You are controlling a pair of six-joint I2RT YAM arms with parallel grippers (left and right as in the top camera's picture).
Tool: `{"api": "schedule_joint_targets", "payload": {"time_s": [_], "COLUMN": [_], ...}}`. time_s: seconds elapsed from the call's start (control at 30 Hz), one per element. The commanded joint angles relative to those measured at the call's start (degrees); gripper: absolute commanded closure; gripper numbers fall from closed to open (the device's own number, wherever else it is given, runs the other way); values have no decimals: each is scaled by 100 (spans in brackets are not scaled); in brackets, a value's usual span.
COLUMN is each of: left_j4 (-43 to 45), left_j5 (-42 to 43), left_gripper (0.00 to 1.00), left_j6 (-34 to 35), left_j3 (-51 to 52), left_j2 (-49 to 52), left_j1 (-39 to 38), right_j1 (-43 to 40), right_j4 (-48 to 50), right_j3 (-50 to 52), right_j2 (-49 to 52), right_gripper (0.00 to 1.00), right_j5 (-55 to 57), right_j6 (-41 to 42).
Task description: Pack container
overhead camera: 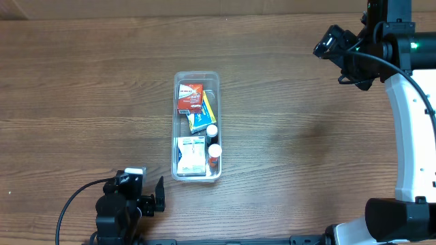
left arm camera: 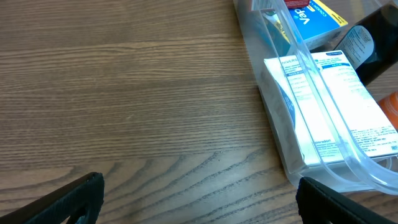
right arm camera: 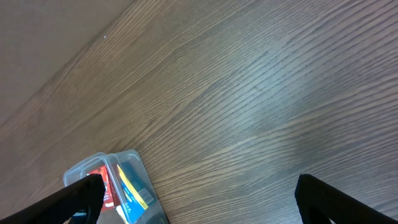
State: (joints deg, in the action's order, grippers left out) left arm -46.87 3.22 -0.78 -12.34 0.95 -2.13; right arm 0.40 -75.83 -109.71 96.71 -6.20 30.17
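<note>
Mid-frame overhead, the long clear plastic container [overhead camera: 175,129] holds printed cardboard boxes [overhead camera: 190,97] and small white-capped bottles [overhead camera: 212,129], nothing loose lies outside, and the left tool [left arm camera: 202,202] and right tool [right arm camera: 202,202] gape wide and empty, so packing seems finished.

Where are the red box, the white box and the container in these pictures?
red box [overhead camera: 190,97], overhead view, middle of its top face.
white box [overhead camera: 191,155], overhead view, middle of its top face.
container [overhead camera: 197,73], overhead view, rim of its far short end.
</note>
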Motion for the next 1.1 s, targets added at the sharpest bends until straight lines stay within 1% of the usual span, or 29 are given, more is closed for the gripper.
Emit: {"api": "schedule_joint_targets", "payload": {"time_s": [0.0, 0.2, 0.27, 0.3, 0.33, 0.4, 0.43, 0.47, 0.5, 0.53, 0.57, 0.63, 0.77, 0.9, 0.97, 1.07], "left_j4": [-9, -9, -9, -9, -9, -9, -11, -9, -9, -9, -9, -9, -11, -9, -9, -9], "left_j5": [-42, -39, -39, -42, -39, -42, -39, -42, -39, -42, -42, -42, -42, -42, -39, -42], "left_gripper": [0, 0, 0, 0, 0, 0, 0, 0, 0, 0, 0, 0, 0, 0, 0, 0], "left_j6": [101, 101, 101, 101, 101, 101, 101, 101, 101, 101, 101, 101, 101, 101, 101, 101], "left_j3": [37, 37, 37, 37, 37, 37, 37, 37, 37, 37, 37, 37, 37, 37, 37, 37], "left_j2": [-70, -70, -70, -70, -70, -70, -70, -70, -70, -70, -70, -70, -70, -70, -70, -70], "left_j1": [24, 24, 24, 24, 24, 24, 24, 24, 24, 24, 24, 24, 24, 24, 24, 24], "right_j1": [-15, 4, 149, 280, 404, 479, 479, 472, 472, 472, 472, 472, 468, 468, 468, 468], "right_j4": [28, 28, 31, 61, 66, 334, 669, 1147, 1727, 2151, 2463, 3270, 3766, 3856, 3856, 3873], "right_j3": [-17, -17, -2, 70, 201, 704, 1163, 1788, 2601, 3281, 3847, 5652, 7772, 8861, 9145, 9416], "right_j2": [-9, -85, -492, -833, -1226, -1967, -2428, -2966, -3574, -4052, -4448, -5812, -7650, -8872, -9252, -9567], "right_gripper": [0, 0, 0, 0, 0, 0, 0, 0, 0, 0, 0, 0, 0, 0, 0, 0], "right_j5": [-35, -33, -35, 275, 831, 1335, 1473, 1523, 1519, 1521, 1521, 1519, 1403, 1217, 1213, 1213], "right_j6": [-17, -17, -20, -74, -85, -92, -247, -577, -951, -1113, -1134, -1132, -916, -916, -918, -918]}}
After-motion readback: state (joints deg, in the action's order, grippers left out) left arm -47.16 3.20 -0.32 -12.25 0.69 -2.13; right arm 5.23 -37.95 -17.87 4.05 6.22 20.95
